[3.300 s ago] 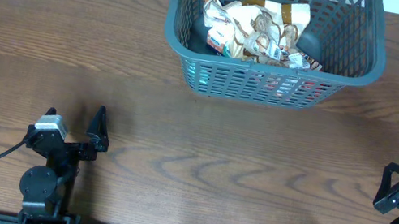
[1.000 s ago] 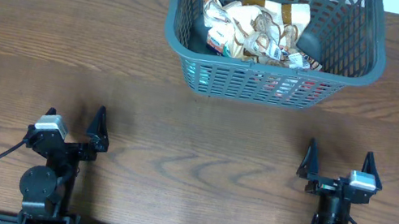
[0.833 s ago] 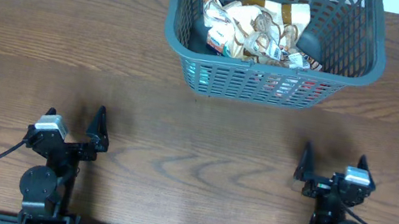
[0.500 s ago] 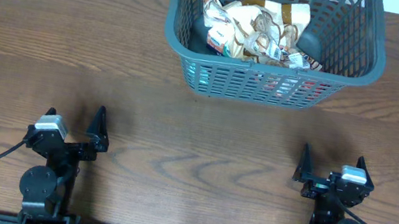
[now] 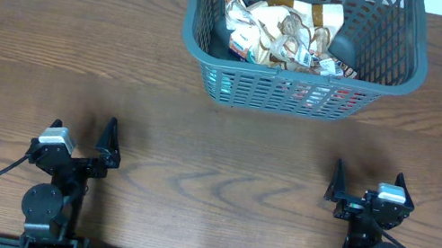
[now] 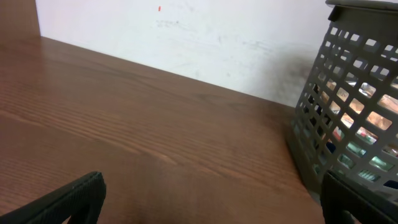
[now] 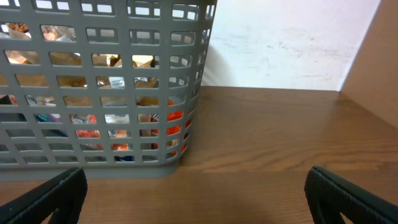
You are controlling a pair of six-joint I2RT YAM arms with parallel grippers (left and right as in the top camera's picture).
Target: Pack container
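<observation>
Looking along the worktop (image 5: 218, 142), I would say the packing is all but finished. The container (image 5: 295, 93) sits at the far edge, roughly midway between the two arms. Its floor is covered by a heap of crumpled packets (image 5: 284, 33), pale and brown wrappers on top, with red, blue and white ones showing through the slots low in its near wall. The heap lies below the rim and nothing hangs over it. The wood around the container is bare on every side I can see, with no packet in front of it, to its left or to its right. Judging from that, there seems to be nothing left to put in, though I cannot tell whether more packets wait somewhere outside the pictures.

Both arms sit low at the near edge, well apart from the container. The left end effector (image 5: 84, 125) is in front of the container and off to its left, released, its jaws spread wide with nothing between them. Its wrist camera shows only bare wood between the two dark fingers (image 6: 68, 198), with the container's corner off to the right. The right end effector (image 5: 370, 172) is in front of the container and a little to its right, likewise released and empty. It looks straight at the container's slotted wall, where the wrappers glint through.

With neither arm reaching or carrying, my guess is that the job is done or nearly so.
</observation>
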